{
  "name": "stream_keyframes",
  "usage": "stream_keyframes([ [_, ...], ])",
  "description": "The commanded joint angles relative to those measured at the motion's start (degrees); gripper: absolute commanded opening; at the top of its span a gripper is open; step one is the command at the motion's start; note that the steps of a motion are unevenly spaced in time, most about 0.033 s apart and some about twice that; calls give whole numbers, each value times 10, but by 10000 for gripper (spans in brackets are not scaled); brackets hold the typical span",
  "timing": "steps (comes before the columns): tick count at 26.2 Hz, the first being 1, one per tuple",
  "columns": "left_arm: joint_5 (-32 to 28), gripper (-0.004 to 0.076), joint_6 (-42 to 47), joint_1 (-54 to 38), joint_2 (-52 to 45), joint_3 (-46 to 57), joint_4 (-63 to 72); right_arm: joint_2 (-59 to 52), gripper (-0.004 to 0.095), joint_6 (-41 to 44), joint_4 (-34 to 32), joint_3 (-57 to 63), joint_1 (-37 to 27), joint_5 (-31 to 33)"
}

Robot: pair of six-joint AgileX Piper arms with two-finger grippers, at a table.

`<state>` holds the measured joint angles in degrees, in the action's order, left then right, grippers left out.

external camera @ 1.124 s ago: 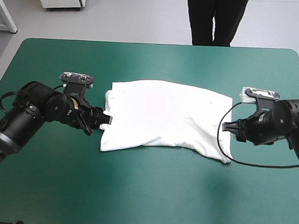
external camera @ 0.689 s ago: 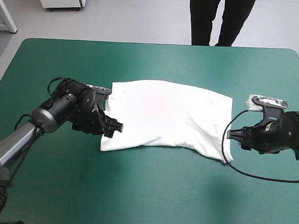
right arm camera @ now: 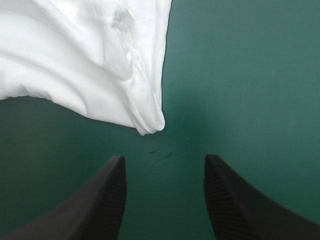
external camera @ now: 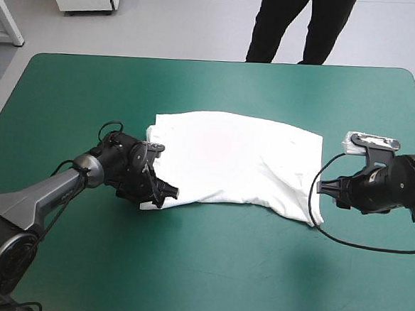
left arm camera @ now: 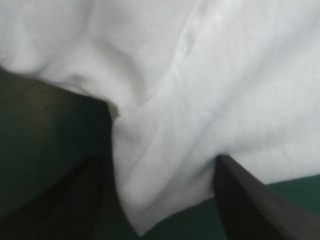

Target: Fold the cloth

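Left arm first: it reaches in low from the near-left, stretched out almost flat over the table (external camera: 206, 269), and the left gripper (external camera: 161, 192) sits right at the near-left corner of the T-shirt (external camera: 232, 161). In the left wrist view its black fingers (left arm camera: 85, 200) are parted, released, and a pointed flap of the white T-shirt (left arm camera: 210, 75) hangs down between them. That view is soft, so whether either finger touches the fabric is hard to call. On to the T-shirt itself: it lies spread flat mid-table, its long axis running left to right, and it fills most of the gap between the two arms. Collar and sleeves cannot be picked out, so which end is the neck stays unclear, and the near-left corner is covered by the gripper from above. Over on the right, the right arm comes in high from the right edge, and the right gripper (external camera: 324, 186) points mostly down near the T-shirt's near-right corner. The right wrist view shows the fingers (right arm camera: 107, 200) partly open over bare teal-green cover, gripping nothing, and the rumpled corner (right arm camera: 147, 125) lies just ahead of them, apart.
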<state>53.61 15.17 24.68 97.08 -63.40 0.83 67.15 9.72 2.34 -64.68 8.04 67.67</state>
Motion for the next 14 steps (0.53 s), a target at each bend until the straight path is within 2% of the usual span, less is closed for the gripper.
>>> stream_keyframes([
  [1,-21,326,12,4,7,-5,12,-14,472,-1,-3,-13,-4,-18],
  [4,-25,18,3,4,9,-5,12,-13,473,-1,2,-13,-4,-18],
  [5,-25,-7,1,4,9,-5,13,-13,473,-1,8,-13,-4,-18],
  [14,-21,-5,-15,4,9,-5,29,26,473,-4,16,23,5,-53],
])
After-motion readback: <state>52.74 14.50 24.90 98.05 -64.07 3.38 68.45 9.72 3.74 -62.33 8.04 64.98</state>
